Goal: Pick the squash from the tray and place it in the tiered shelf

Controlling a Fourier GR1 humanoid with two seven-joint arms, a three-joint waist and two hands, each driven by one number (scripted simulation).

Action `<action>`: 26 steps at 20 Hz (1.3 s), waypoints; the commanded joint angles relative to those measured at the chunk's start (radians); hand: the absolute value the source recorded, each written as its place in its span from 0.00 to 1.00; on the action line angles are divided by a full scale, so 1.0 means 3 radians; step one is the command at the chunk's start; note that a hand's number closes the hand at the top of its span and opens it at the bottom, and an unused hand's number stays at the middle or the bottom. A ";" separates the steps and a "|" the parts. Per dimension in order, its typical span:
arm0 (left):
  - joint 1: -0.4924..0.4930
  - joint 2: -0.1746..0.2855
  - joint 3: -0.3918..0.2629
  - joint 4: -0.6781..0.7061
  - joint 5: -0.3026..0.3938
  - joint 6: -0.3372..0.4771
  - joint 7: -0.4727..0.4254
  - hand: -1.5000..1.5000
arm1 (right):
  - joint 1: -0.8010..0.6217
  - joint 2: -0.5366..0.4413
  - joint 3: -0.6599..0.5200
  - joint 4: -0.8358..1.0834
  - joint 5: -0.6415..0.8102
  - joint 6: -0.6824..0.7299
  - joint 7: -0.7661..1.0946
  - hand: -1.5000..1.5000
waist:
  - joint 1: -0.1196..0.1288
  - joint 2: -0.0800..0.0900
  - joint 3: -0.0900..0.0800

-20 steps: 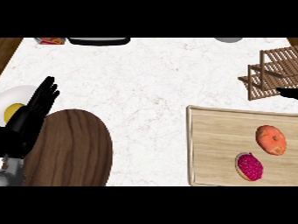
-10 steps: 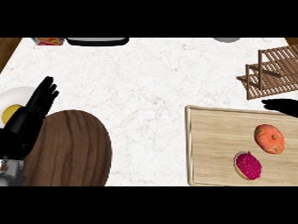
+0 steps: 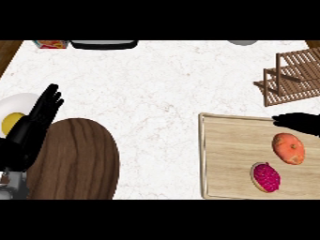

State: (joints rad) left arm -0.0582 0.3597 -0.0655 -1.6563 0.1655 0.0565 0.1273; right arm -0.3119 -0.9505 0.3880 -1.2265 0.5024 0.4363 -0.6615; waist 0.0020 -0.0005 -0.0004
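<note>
The orange squash (image 3: pixel 288 148) lies on the right half of the light wooden tray (image 3: pixel 224 154), with a bright magenta, cream-rimmed vegetable (image 3: pixel 265 176) just in front of it. My right hand (image 3: pixel 309 124) comes in from the right edge, open, fingers stretched left over the tray's far right corner, just beyond the squash and apart from it. The brown slatted tiered shelf (image 3: pixel 302 72) stands behind the tray at the far right. At the left edge my left hand (image 3: pixel 32 126) rests open, fingers up.
A white plate (image 3: pixel 3 105) with a yellow item sits under my left hand, beside a round dark wooden board (image 3: pixel 76 159). Along the counter's back edge stand a small box (image 3: pixel 51 44), a dark pan (image 3: pixel 104 44) and a grey bowl (image 3: pixel 242 42).
My right hand has moved down and left from beside the shelf to above the tray's far corner, closer to the squash. The left hand has stayed put.
</note>
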 commanded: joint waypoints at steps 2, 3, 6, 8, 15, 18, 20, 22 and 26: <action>0.0119 -0.0032 0.0080 -0.0167 -0.0035 -0.0060 0.0083 0.50 | -0.0056 0.0137 -0.0103 0.0013 0.0377 0.0006 0.0092 0.00 | 0.0014 0.0000 0.0001; -0.0031 -0.0097 0.0082 0.0104 -0.0017 -0.0138 -0.0066 0.50 | -0.0046 0.0218 -0.0103 -0.0143 0.0406 0.0012 0.0263 0.00 | -0.0002 0.0001 0.0000; 0.0072 -0.0074 0.0140 -0.0112 -0.0077 -0.0124 0.0023 0.50 | -0.0013 0.0205 -0.0211 -0.0008 0.0576 0.0028 0.0239 0.00 | 0.0010 0.0001 0.0001; 0.0077 -0.0178 0.0095 0.0045 -0.0175 -0.0111 -0.0134 0.50 | -0.0137 0.0263 -0.0234 0.0168 0.0725 0.0034 0.0170 0.00 | 0.0012 0.0004 0.0001; 0.0001 -0.0198 0.0213 -0.0061 -0.0169 -0.0216 0.0119 0.50 | 0.0063 0.0499 -0.0309 0.0295 0.1042 -0.0054 0.0046 0.00 | -0.0003 0.0001 0.0001; -0.0118 -0.0181 0.0335 -0.0071 -0.0131 -0.0255 0.0250 0.50 | 0.0076 0.0430 -0.0371 0.0338 0.1186 -0.0016 -0.0133 0.00 | -0.0006 0.0000 0.0001; -0.0062 -0.0285 0.0262 0.0020 -0.0263 -0.0222 0.0084 0.50 | -0.0089 0.0653 -0.0343 0.0781 0.1397 -0.0209 -0.0165 0.00 | 0.0012 0.0005 0.0002; -0.0253 -0.0152 0.0367 -0.0126 -0.0136 -0.0307 0.0401 0.50 | -0.0229 0.0576 -0.0338 0.1030 0.1501 -0.0235 -0.0336 0.00 | 0.0022 0.0007 0.0003; -0.0025 -0.0417 0.0186 -0.0054 -0.0396 -0.0176 0.0088 0.50 | -0.0320 0.0938 -0.0270 0.1336 0.1715 -0.0363 -0.0228 0.00 | 0.0033 0.0012 0.0003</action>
State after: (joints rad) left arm -0.0657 0.2707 0.0075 -1.6864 0.0810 -0.0162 0.1738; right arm -0.3720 -0.7411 0.2882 -0.9414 0.9534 0.3630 -0.7192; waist 0.0076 0.0010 0.0000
